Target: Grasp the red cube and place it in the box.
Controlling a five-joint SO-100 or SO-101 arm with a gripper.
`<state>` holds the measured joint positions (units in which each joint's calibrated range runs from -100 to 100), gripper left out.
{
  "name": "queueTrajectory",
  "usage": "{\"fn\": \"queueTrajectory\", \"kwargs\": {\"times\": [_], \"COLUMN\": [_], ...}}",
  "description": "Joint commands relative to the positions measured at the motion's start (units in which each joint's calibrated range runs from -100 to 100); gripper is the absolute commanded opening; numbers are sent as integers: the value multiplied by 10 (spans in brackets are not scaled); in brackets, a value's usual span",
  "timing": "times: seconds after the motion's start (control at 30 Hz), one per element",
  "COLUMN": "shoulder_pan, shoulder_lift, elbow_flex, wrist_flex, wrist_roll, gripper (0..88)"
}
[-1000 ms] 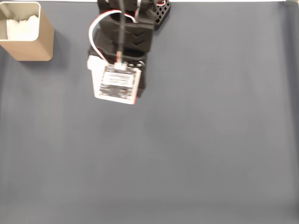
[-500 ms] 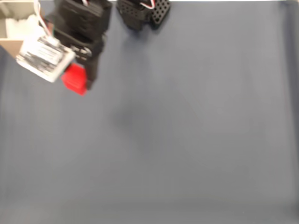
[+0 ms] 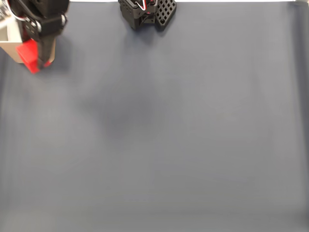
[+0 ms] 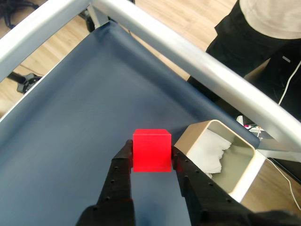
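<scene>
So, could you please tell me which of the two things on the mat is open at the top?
The tan box: its top is open, showing white lining inside. The red cube, clamped in the claw, is solid.

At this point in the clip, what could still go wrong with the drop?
1. The small bright red cube sits beside the tan square box, not over its opening; releasing now would likely miss.
2. The end effector pinches only the cube's lower sides, so it might slip.
3. The box stands near the dark mat's edge; a nudge could shift it.
</scene>
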<state>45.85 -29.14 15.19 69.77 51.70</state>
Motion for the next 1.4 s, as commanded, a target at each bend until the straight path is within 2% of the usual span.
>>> {"fn": "queueTrajectory", "kwargs": {"times": [0.0, 0.57, 1.37], "shoulder_pan": [39, 136, 216], "shoulder_lift": [-6, -43, -105], "elbow_flex": [-20, 65, 159], "wrist_flex": [-33, -98, -146], "wrist_roll": [-2, -25, -21], "gripper": [0, 0, 0]}}
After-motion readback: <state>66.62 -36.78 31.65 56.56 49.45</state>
